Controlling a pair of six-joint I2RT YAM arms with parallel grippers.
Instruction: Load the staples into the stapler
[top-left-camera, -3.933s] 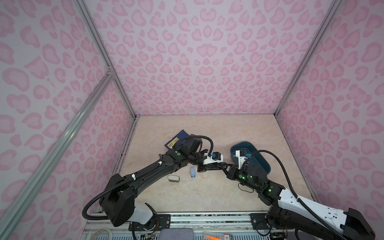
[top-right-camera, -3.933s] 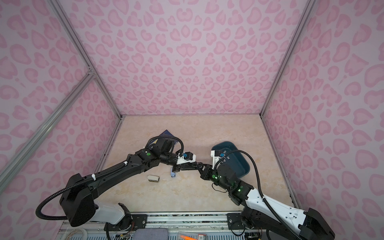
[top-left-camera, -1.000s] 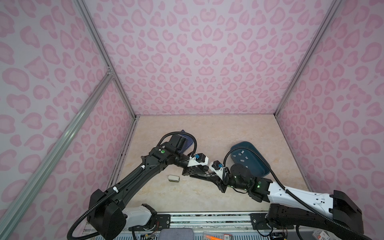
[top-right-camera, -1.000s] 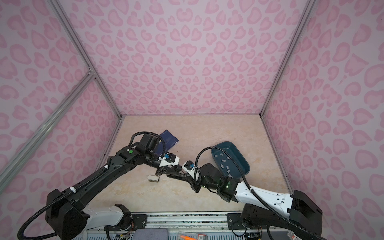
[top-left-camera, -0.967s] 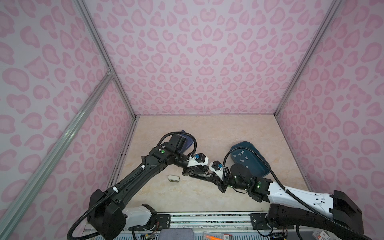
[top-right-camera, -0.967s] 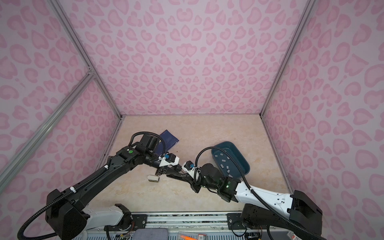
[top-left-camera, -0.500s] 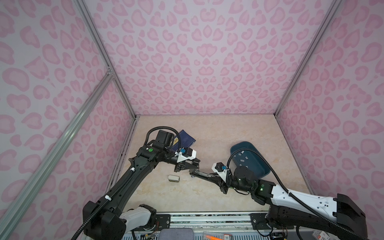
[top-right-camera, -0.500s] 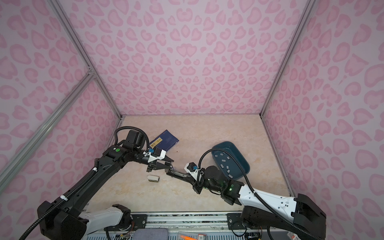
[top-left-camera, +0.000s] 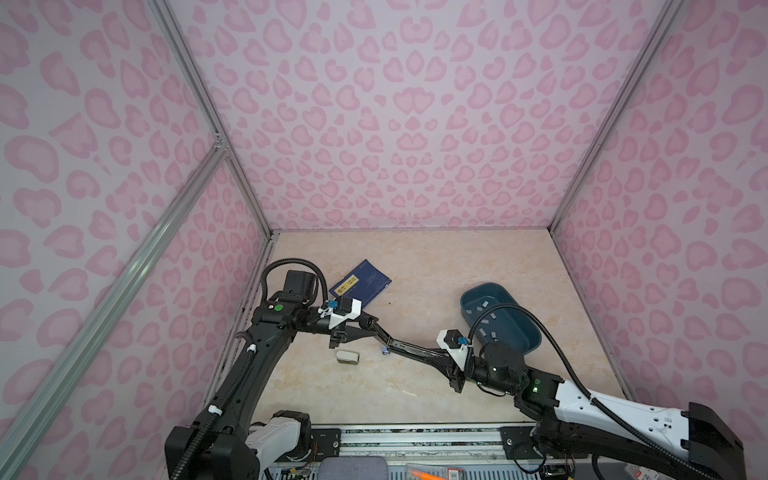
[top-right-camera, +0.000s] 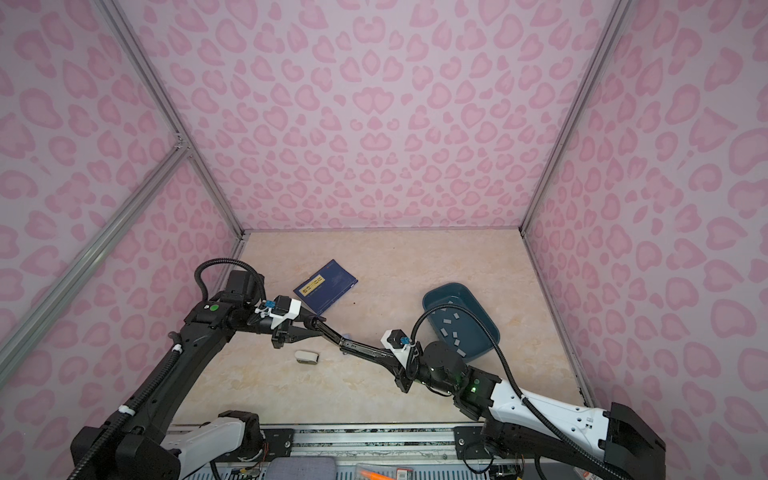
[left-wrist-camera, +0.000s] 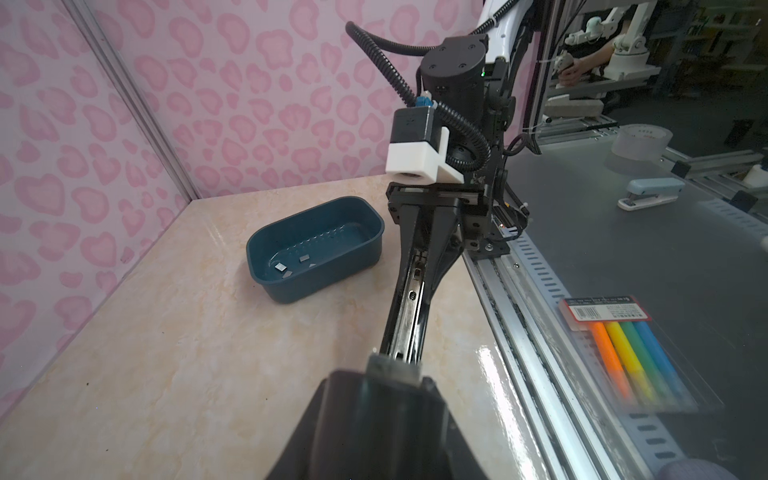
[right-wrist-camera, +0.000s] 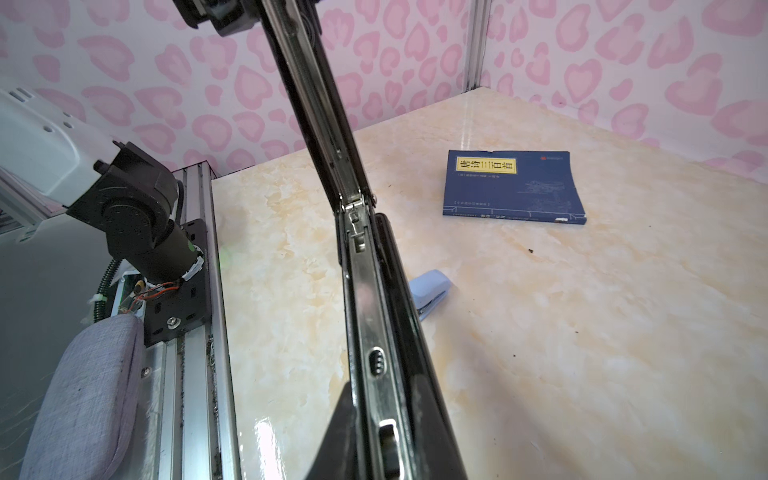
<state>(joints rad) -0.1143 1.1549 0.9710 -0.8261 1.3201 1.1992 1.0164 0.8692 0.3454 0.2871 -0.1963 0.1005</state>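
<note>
A long black stapler (top-left-camera: 390, 341) (top-right-camera: 353, 345) hangs above the table, swung open almost flat at its hinge (right-wrist-camera: 354, 205). My left gripper (top-left-camera: 365, 322) (left-wrist-camera: 392, 374) is shut on the end of one half. My right gripper (top-left-camera: 419, 351) (right-wrist-camera: 386, 415) is shut on the other half, whose metal channel (right-wrist-camera: 376, 332) faces up. The staples (top-left-camera: 484, 307) (left-wrist-camera: 304, 258) lie as small grey strips in a teal tray (top-left-camera: 469, 291) (top-right-camera: 432, 299) at the right, apart from both grippers.
A blue book (top-left-camera: 365, 282) (right-wrist-camera: 515, 187) lies behind the left gripper. A small light-blue stapler (right-wrist-camera: 430, 291) rests on the table under the black one. A small white block (top-left-camera: 347, 356) lies to its left. Pink walls enclose three sides.
My left gripper has drawn back to the left and my right gripper has moved back slightly toward me. The black stapler between them has swung open from a short fold into a long line.
</note>
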